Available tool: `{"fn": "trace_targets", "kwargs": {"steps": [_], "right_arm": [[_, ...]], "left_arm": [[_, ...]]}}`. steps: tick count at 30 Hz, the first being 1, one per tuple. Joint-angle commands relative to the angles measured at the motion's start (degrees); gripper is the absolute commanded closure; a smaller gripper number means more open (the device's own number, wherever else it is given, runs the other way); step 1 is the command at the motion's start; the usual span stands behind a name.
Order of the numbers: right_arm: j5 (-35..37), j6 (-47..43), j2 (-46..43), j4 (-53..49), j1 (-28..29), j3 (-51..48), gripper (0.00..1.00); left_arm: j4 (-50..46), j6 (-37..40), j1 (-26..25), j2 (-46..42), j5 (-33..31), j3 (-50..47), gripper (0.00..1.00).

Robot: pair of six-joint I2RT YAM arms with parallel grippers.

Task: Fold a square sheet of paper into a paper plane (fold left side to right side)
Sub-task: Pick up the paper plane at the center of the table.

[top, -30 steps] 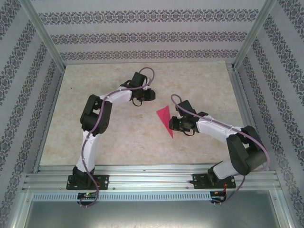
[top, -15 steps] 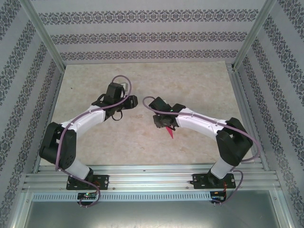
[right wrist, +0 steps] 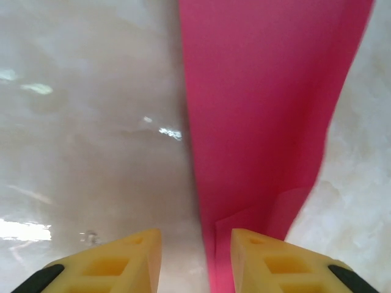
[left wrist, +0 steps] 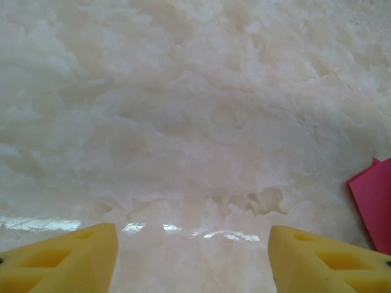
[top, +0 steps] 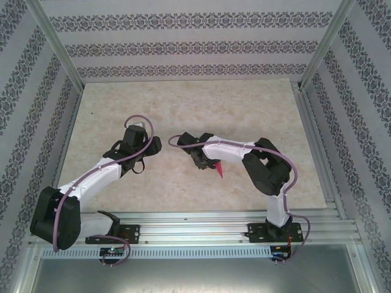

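Now, paper plane [top: 218,169]: lies flat on the worktop [top: 183,104], near the middle, beside the right arm's wrist.
Left gripper [left wrist: 192,244]: spread wide, nothing between its jaws.
Right gripper [right wrist: 195,244]: jaws slightly parted over the plane's edge, not clamping it.

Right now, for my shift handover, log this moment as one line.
left gripper: open, empty, over table | right gripper: open, over paper plane | paper plane: folded, on table
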Motion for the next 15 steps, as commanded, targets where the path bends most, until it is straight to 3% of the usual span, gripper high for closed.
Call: {"fn": "trace_targets", "kwargs": {"steps": [1,15], "right_arm": [[3.1,-0.9,0.5,-2.1,-1.2,0.7,0.64],[1.2,-1.4,-1.1,-0.5,-4.2,-3.0,0.65]], "left_arm": [[-1.4,-0.9,0.6,-1.1,-1.7,0.1,0.33],[-1.9,-0.9,0.7,1.6,-0.7,1.6,0.32]]}}
